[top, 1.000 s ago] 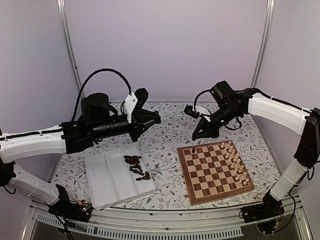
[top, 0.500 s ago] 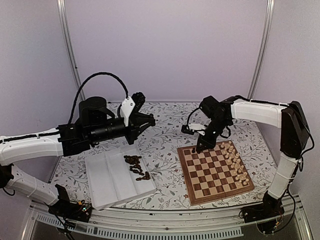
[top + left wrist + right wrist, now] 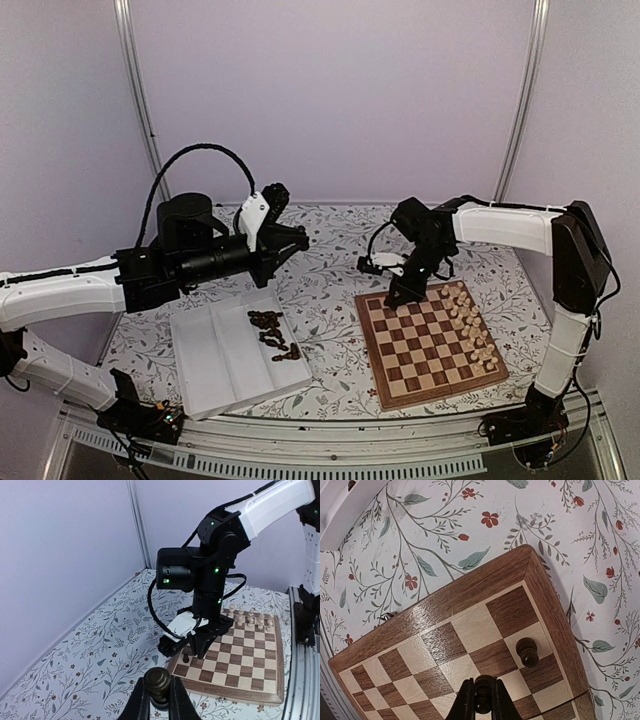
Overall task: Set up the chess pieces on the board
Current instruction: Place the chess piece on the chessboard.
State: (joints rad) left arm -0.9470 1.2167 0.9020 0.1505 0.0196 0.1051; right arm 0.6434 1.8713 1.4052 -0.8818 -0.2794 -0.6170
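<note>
The board (image 3: 398,390) lies at the right of the table. Cream chess pieces (image 3: 470,320) stand in two rows along its right side. One dark pawn (image 3: 527,651) stands alone near the board's far left corner. My right gripper (image 3: 395,297) is shut on a dark piece (image 3: 483,691) and holds it low over the squares beside that pawn. My left gripper (image 3: 298,240) hangs above the table's middle, shut on another dark piece (image 3: 159,682). More dark pieces (image 3: 272,335) lie in a heap on the white tray.
The white ridged tray (image 3: 215,360) lies at the front left, next to the board. The left wrist view shows the right arm (image 3: 210,580) over the board's (image 3: 250,660) corner. Floral table cover (image 3: 325,290) lies between tray and board.
My right gripper has come down over the board's far left corner, carrying its dark piece. My left arm has drawn back a little.
</note>
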